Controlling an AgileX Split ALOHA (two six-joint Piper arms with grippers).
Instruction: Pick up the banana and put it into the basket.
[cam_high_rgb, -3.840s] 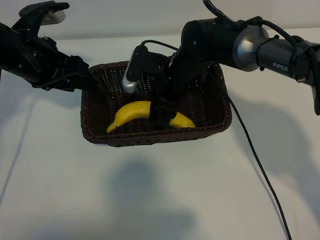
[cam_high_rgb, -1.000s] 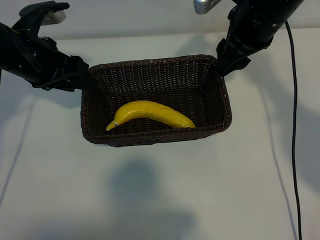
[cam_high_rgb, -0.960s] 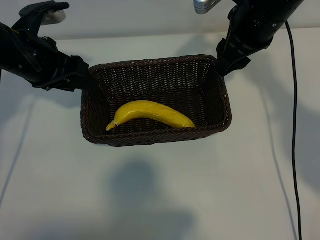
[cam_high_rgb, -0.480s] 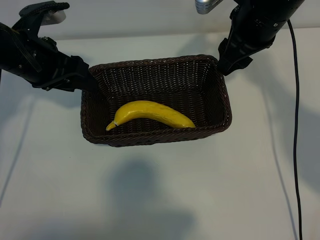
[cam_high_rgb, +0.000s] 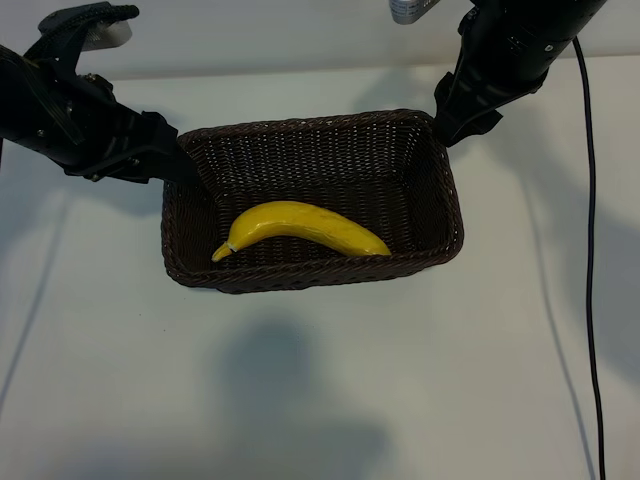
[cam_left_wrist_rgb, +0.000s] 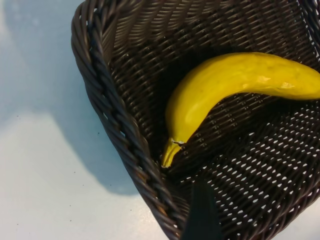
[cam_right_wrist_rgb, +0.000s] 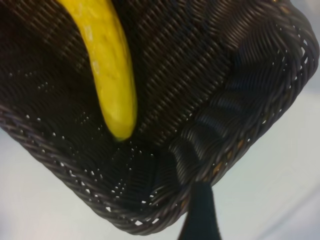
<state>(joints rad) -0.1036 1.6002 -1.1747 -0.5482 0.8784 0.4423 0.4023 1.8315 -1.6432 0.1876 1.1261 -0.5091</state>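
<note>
Banana (cam_high_rgb: 300, 228) lying in basket (cam_high_rgb: 440, 245) | left end effector (cam_high_rgb: 180, 165) spread | right end effector (cam_high_rgb: 455, 125) spread

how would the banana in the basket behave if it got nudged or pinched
The banana is curved and lies on its side, so a nudge would probably pivot or rock it rather than roll it. Its smooth glossy skin may slip. Looking artificial, it likely won't bruise under a hard pinch.

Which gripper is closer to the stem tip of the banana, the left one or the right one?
Left. The left gripper is at the basket's corner on the side where the banana has its stem. The right gripper hangs open over the opposite far corner.
</note>
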